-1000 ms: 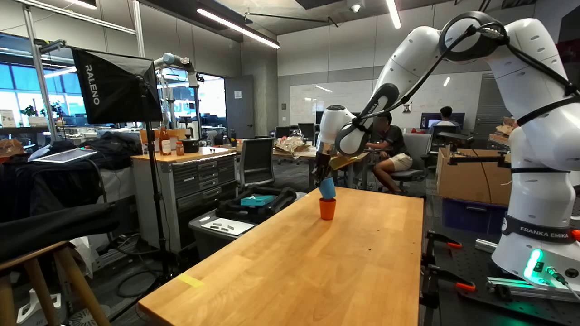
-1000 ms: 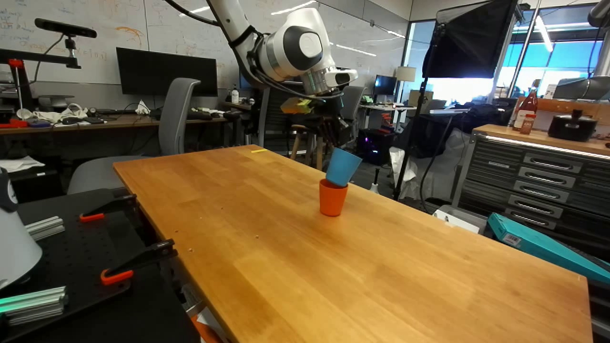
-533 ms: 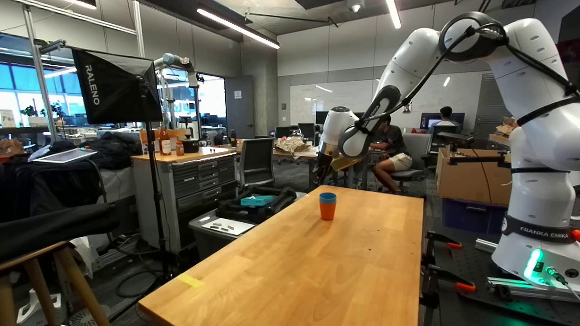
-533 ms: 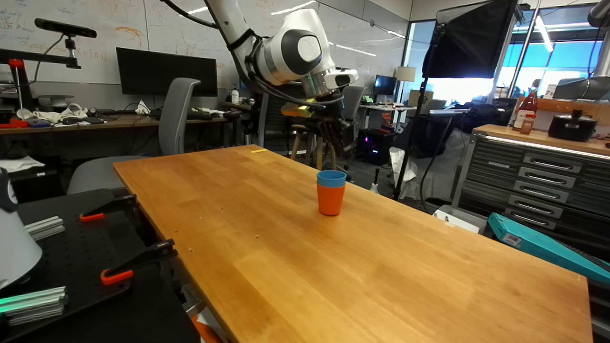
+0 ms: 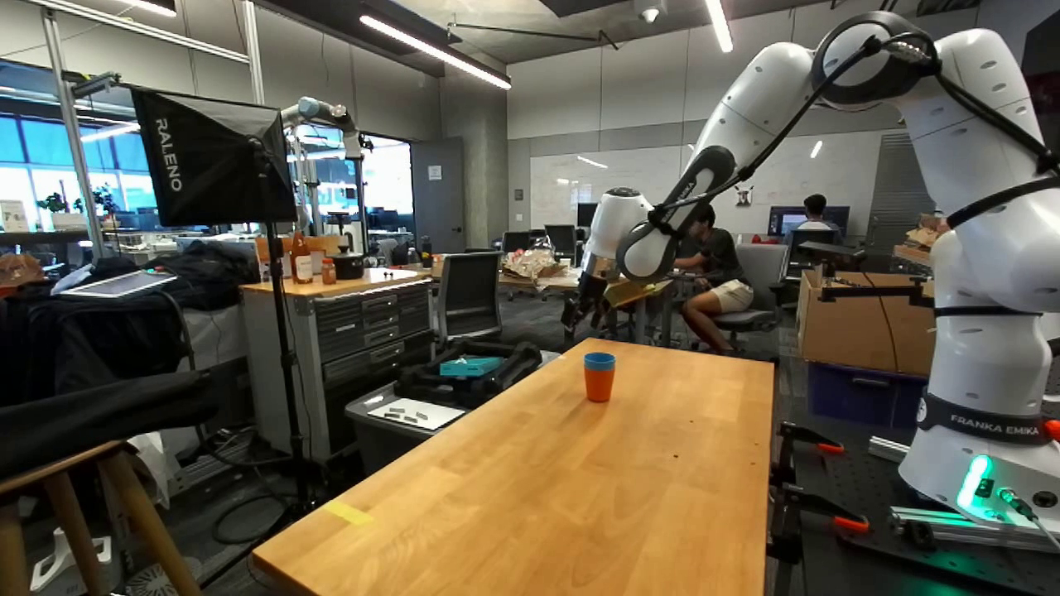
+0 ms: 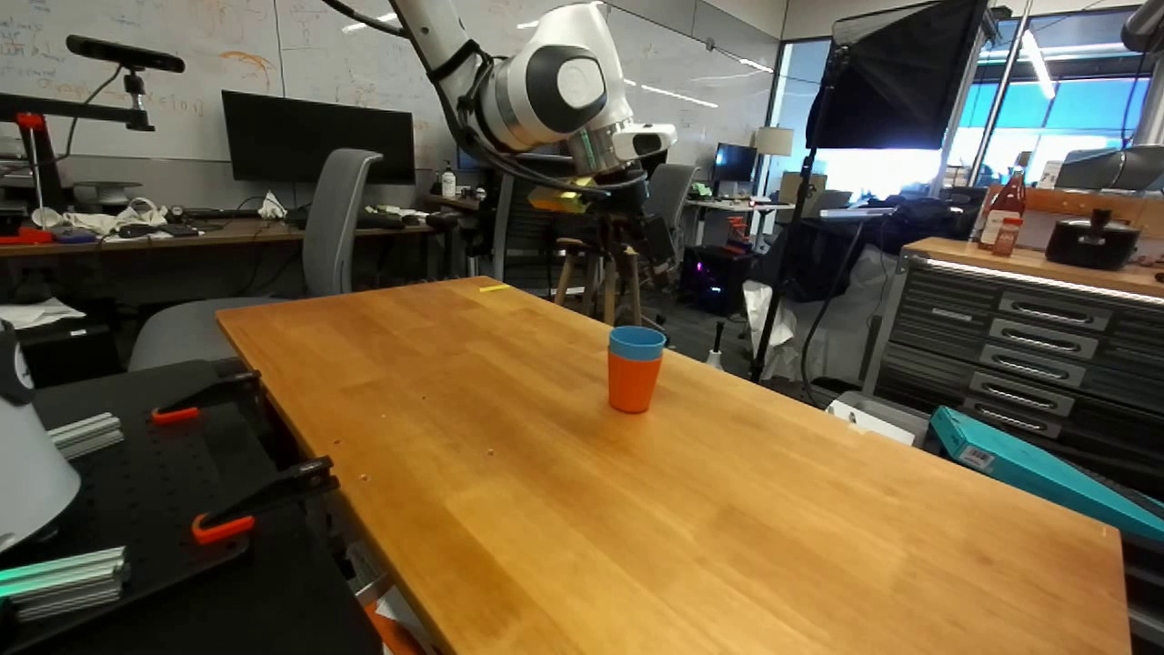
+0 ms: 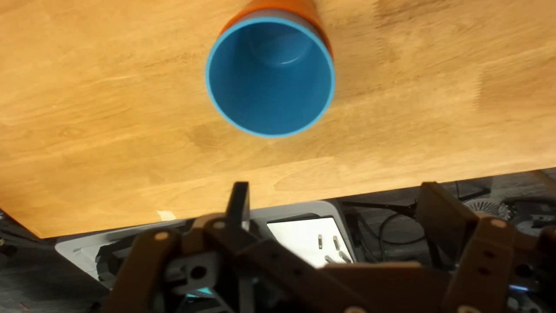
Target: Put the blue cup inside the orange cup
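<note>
Honey-coloured wooden table (image 5: 538, 497), stretching out across a busy workroom! A drawer cabinet (image 5: 348, 331) and a black studio light (image 5: 211, 157) stand beyond one long edge, a person (image 5: 719, 269) sits in the background, and in an exterior view a monitor (image 6: 318, 141) stands before a whiteboard (image 6: 336, 55). And there's the blue cup (image 6: 637, 343), nested inside the orange cup (image 6: 633, 384), near that long edge: mouth up, long axis upright! Above and apart from the pair hangs the gripper (image 7: 335, 187), fingers (image 7: 443, 213) spread wide. Out of sight, the blue cup's lower part, swallowed by the orange one. In the wrist view the orange cup is mostly covered and cut off at the top, and the fingers blur. In both exterior views they run dark against dark; exactly how high they sit, I can't fairly say.
</note>
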Robot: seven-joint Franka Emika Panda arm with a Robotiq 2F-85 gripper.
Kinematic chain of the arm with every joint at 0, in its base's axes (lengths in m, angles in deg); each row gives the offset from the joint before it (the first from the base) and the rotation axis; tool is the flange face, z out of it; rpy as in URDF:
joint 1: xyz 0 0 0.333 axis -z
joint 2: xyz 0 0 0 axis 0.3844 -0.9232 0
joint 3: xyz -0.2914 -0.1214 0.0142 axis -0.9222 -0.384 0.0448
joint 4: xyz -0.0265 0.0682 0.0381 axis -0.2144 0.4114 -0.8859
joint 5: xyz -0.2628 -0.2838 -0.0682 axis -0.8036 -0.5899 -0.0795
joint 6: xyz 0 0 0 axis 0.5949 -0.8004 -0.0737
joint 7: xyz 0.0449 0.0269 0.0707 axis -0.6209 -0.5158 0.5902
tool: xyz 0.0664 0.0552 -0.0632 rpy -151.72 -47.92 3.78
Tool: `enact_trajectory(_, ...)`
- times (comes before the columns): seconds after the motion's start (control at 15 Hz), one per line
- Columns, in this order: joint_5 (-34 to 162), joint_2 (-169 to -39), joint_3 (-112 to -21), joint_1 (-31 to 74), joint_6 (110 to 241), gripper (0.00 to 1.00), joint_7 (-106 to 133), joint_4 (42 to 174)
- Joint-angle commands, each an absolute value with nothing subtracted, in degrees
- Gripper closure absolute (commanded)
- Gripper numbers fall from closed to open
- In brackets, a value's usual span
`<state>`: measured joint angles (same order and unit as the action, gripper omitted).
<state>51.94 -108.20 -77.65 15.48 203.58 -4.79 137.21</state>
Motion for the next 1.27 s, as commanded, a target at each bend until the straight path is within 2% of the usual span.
enact_trajectory(0.0,56.6,-103.8,-72.3,17.9,193.1,0.0,3.0,137.5)
enact_trajectory(0.2,58.0,-102.9,-69.8,18.4,182.1,0.0,6.1,134.3)
enact_trajectory(0.8,66.4,-104.8,-64.0,20.6,163.5,0.0,14.4,124.0)
enact_trajectory(1.2,64.7,-104.5,-64.2,19.9,164.5,0.0,12.1,125.5)
